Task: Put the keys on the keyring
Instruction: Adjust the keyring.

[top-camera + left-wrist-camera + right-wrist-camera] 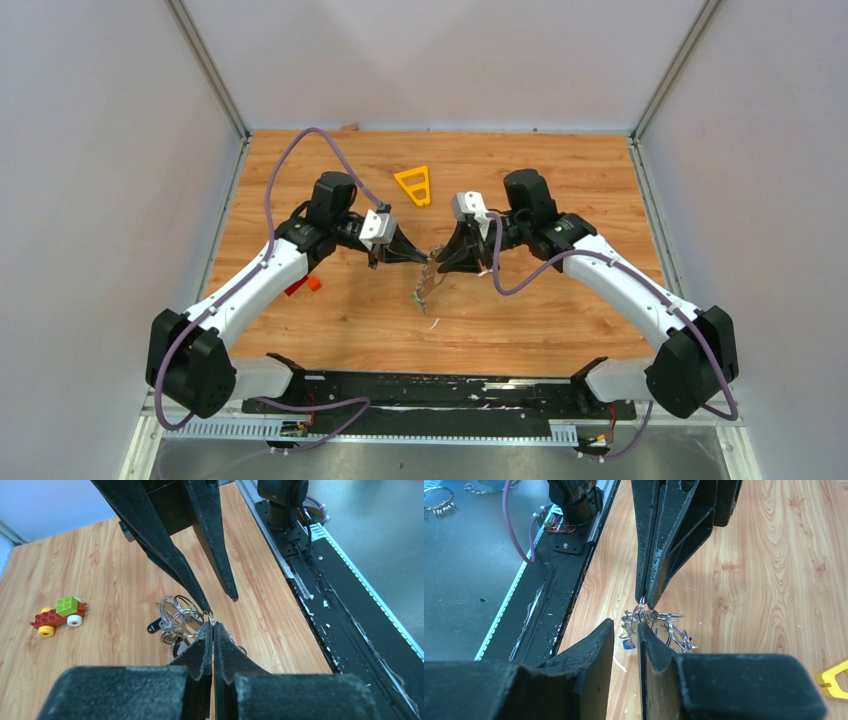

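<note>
Top view, left gripper [412, 258]: pressed shut; the top of the keyring [428, 272] is pinched at its tips, over the middle of the table [560, 170].
Top view, right gripper [442, 262]: set tip to tip against the left one, just beside the keyring.
Top view, keys [420, 298]: seen hanging below the keyring, toward the near edge; contact with the table cannot be told.
Top view, triangle [413, 185]: laid toward the far edge, well apart.
Top view, toy [305, 285]: half hidden under the left arm.
Left wrist, left gripper [213, 630]: no gap is seen; a small loop is nipped.
Left wrist, right gripper [220, 603]: fingers spread, with bare table seen between them; one tip is just beside the keyring [180, 616].
Left wrist, keys [154, 627]: a black tag is seen under the loops.
Left wrist, toy [59, 614]: set on the table, well apart.
Right wrist, right gripper [625, 625]: partly spread; nothing is seen clamped.
Right wrist, left gripper [646, 597]: closed on the keyring [664, 625].
Right wrist, keys [626, 644]: a blue tag is seen.
Right wrist, triangle [833, 680]: cut off by the picture's edge.
</note>
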`<state>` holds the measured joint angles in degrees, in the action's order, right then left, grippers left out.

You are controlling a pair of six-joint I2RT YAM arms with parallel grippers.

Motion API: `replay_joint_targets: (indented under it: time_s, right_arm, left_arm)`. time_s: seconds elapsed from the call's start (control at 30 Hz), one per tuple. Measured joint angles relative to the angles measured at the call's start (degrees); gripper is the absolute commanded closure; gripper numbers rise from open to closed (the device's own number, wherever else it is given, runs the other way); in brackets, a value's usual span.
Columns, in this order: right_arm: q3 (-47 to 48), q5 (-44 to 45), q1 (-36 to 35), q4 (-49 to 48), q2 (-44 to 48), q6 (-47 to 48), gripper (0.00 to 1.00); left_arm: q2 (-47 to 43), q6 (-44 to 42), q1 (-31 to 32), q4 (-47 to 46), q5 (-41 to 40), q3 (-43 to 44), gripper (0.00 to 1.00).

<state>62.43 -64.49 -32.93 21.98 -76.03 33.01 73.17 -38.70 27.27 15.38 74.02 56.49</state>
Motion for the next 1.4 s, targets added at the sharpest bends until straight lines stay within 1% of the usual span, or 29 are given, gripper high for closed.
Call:
replay_joint_targets:
  time_s: [0.47, 0.67, 0.83, 1.03, 1.2, 1.4]
  right_arm:
    - [0.00, 4.37, -0.37, -1.05, 0.00, -0.31, 0.78]
    - [0.00, 4.11, -0.37, -1.40, 0.00, -0.26, 0.78]
    - [0.00, 2.25, -0.42, -0.96, 0.00, 0.94, 0.81]
    - [0.22, 0.70, -0.42, 1.31, -0.39, 2.69, 0.82]
    - [0.35, 0.61, -0.52, 1.66, -0.98, 3.06, 0.80]
    - [0.35, 2.32, -0.66, 0.44, -1.09, 1.92, 0.79]
  left_arm:
    - [0.28, -2.16, 0.37, 2.01, 0.50, 0.00, 1.00]
    - [0.83, -3.04, 0.39, 3.13, 0.48, 0.02, 1.00]
    - [1.51, -2.78, 0.39, 3.17, -0.35, 0.02, 1.00]
    - [1.53, 1.27, 0.39, -0.87, -2.10, -0.11, 1.00]
    - [1.53, 5.49, 0.42, -5.64, -2.80, -1.01, 1.00]
    - [1.51, 7.15, 0.42, -7.82, -2.80, -1.44, 1.00]
